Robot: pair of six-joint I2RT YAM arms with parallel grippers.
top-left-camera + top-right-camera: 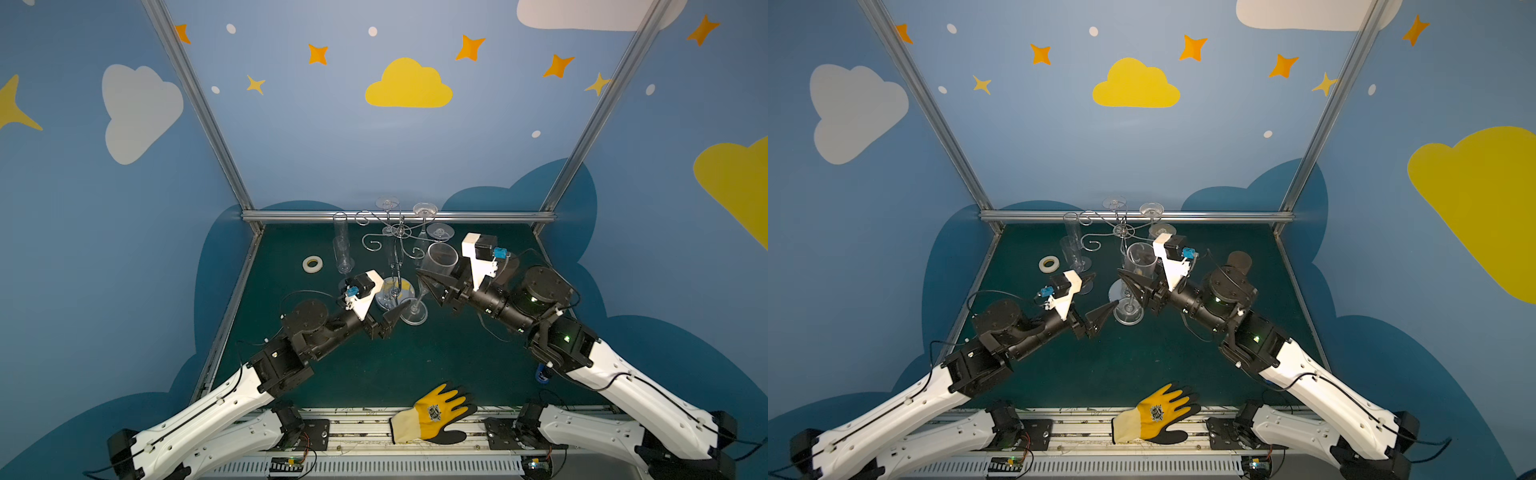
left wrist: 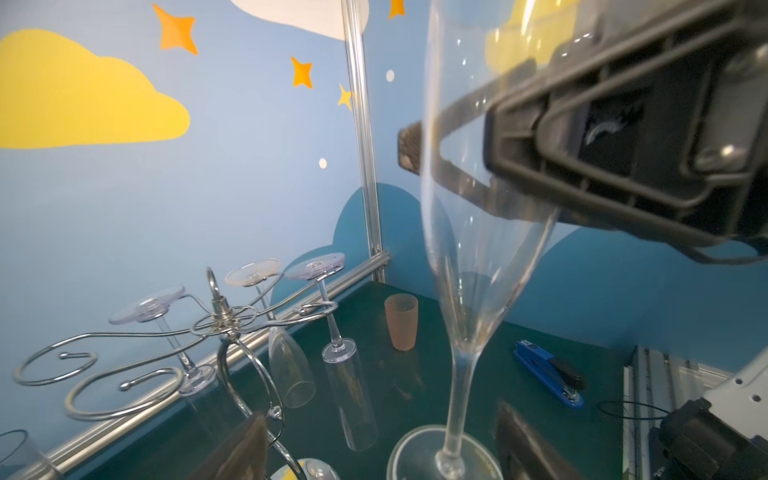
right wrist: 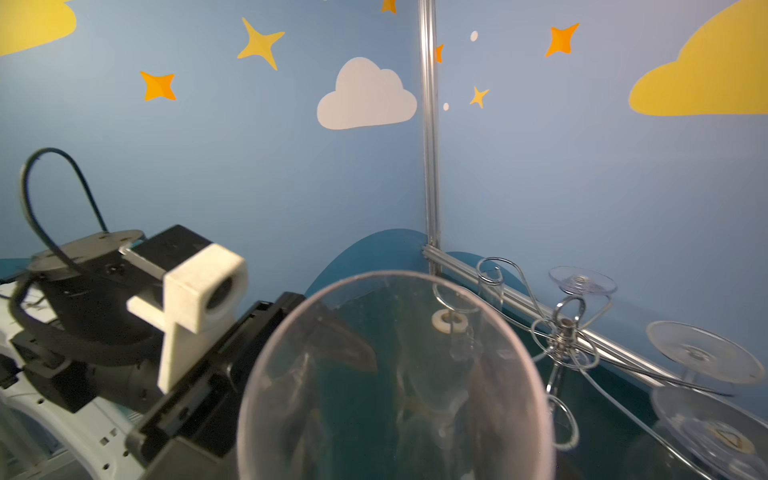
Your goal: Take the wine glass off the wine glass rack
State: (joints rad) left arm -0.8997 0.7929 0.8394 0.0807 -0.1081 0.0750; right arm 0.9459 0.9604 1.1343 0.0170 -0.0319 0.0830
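Blue cloud-painted walls (image 1: 311, 145) enclose a dark green counter (image 1: 374, 365). The wine glass (image 2: 478, 249) is held upright, clear of the wine glass rack (image 2: 220, 320), its foot in the air above the counter. The right gripper (image 1: 435, 277) pinches the bowl between its fingers. The left gripper (image 2: 380, 436) has its fingers spread on either side of the stem. A crooked release or a brush from either arm could knock the tall glass into the hanging glasses (image 2: 286, 365).

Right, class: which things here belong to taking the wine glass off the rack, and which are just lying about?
Job: wine glass rack; wine glass, gripped by the right end effector; open left end effector beside its foot.
Lying about: tape roll; yellow glove; blue stapler; brown cup.
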